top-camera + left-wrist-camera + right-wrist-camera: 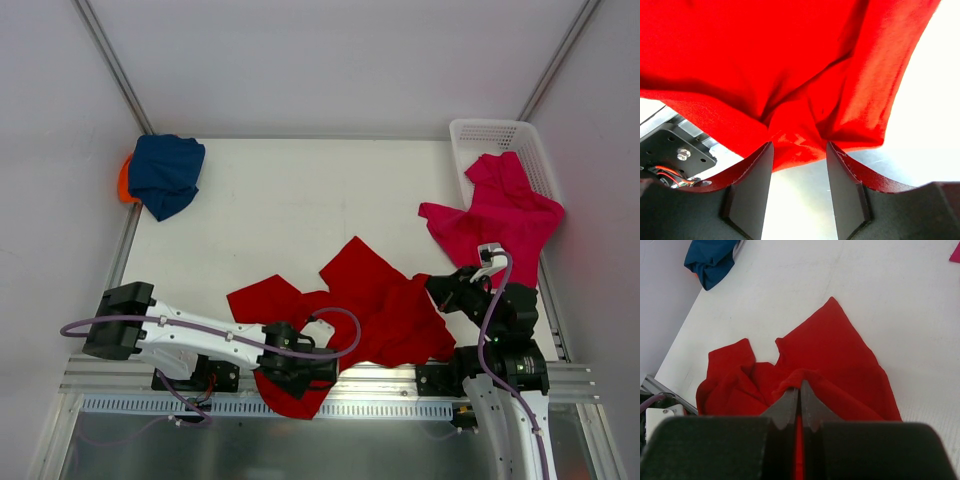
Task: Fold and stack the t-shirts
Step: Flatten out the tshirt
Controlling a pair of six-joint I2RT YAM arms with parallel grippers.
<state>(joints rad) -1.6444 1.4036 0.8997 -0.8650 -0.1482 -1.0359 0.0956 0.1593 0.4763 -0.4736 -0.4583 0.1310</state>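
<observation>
White tabletop (300,200) showed a folded pile. The navy t-shirt (165,175) lay folded at ten o'clock over the orange t-shirt (123,180), which showed only as a sliver. The magenta-pink t-shirt (495,215) spilled from the basket (480,130) at two o'clock. The red t-shirt (385,295) lay crumpled at six o'clock, with the right gripper (800,390) clenched on a fold. The left gripper (797,150) had its jaws apart around bunched red cloth, and whether they pinched it could not be told. Folding the red and magenta-pink t-shirts seemed left to do.
</observation>
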